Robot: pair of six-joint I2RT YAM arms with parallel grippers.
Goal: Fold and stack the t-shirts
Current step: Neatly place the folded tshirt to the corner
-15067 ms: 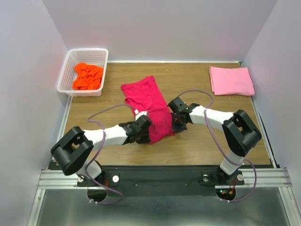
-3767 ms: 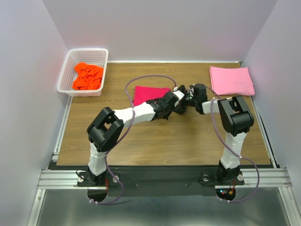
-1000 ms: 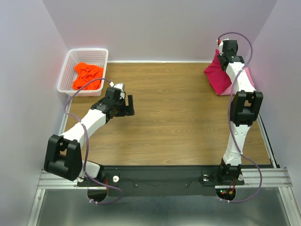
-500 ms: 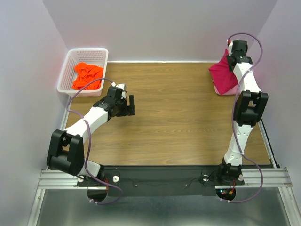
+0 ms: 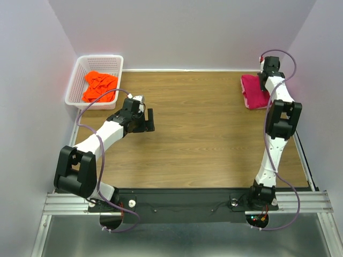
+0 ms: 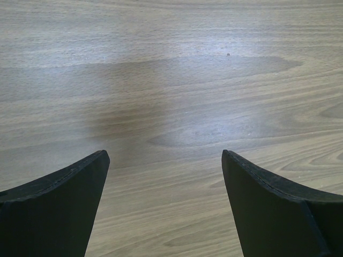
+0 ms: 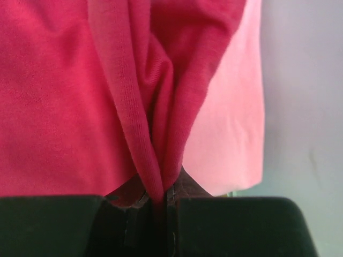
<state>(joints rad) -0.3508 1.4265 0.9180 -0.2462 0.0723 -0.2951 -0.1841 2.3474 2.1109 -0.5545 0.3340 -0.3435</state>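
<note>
- Wooden table [image 5: 203,144] carries the crimson shirt [image 5: 253,91] at its far right corner, folded into a compact shape.
- It lies on top of the pink shirt [image 7: 230,134], whose edge shows beside it.
- The right claw [image 7: 161,206] is almost closed, pinching a bunched fold of the crimson shirt between its fingers.
- The left claw [image 6: 163,160] is spread wide with nothing in it, over bare wood on the left part of the table, near the basket [image 5: 101,57].
- The orange shirt [image 5: 100,85] sits crumpled inside the basket, at the far left corner.
</note>
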